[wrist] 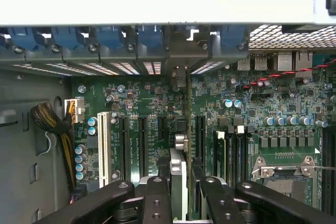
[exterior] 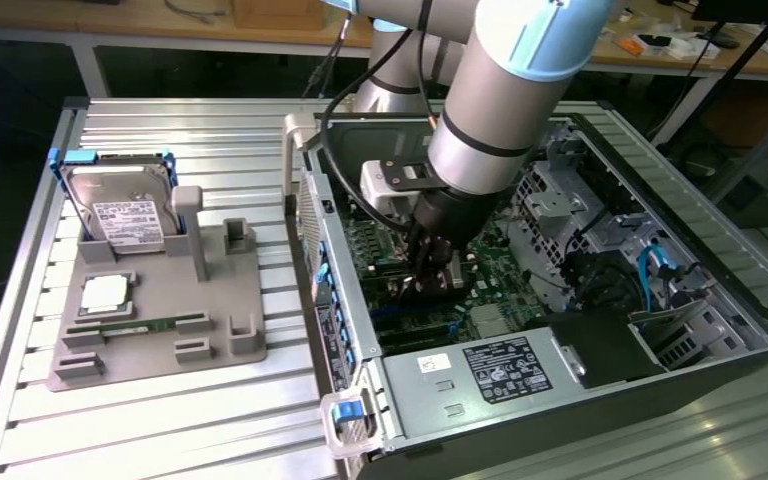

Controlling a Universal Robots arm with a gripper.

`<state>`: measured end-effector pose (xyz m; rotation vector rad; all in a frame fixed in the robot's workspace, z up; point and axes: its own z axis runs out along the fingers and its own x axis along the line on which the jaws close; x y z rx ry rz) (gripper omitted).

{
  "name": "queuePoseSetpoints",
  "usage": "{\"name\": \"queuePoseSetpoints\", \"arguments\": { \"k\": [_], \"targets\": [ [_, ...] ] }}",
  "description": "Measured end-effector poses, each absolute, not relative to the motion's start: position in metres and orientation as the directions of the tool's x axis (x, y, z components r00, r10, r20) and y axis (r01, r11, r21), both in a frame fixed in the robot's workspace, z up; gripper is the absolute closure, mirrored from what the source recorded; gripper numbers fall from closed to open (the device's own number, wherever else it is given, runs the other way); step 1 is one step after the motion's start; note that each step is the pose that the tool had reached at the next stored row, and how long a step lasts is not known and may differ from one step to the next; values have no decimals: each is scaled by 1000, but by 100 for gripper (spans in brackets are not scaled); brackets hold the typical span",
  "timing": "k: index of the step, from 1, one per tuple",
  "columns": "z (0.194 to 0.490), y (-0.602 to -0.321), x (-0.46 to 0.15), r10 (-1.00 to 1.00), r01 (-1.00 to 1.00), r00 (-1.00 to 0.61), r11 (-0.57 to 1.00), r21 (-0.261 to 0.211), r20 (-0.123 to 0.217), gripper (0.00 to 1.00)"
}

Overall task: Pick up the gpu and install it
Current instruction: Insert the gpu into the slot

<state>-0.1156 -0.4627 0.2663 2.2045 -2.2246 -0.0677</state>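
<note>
green motherboard (wrist: 252, 103) under gpu (wrist: 179, 174) in gripper (wrist: 181, 195), cable bundle (wrist: 52, 121) well aside

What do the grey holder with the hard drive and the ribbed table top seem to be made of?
Grey holder: probably plastic, matte, one even grey with blocky posts. Table top: likely aluminium, silvery grooved profiles with a dull sheen.

One robot arm (exterior: 491, 110) with one end effector (wrist: 182, 184). One graphics card (wrist: 188, 114). One open computer case (exterior: 724, 300) containing one power supply (exterior: 491, 370). On the surface (exterior: 157, 430), one grey holder (exterior: 157, 357) carries one hard drive (exterior: 124, 215), one processor (exterior: 104, 292) and one memory stick (exterior: 137, 326).
</note>
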Motion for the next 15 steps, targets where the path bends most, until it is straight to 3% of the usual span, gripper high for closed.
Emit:
{"name": "queuePoseSetpoints", "arguments": {
  "k": [15],
  "targets": [
    [266, -463, -117, -1000, -999, -9, 9, 37, -24, 73]
  ]
}}
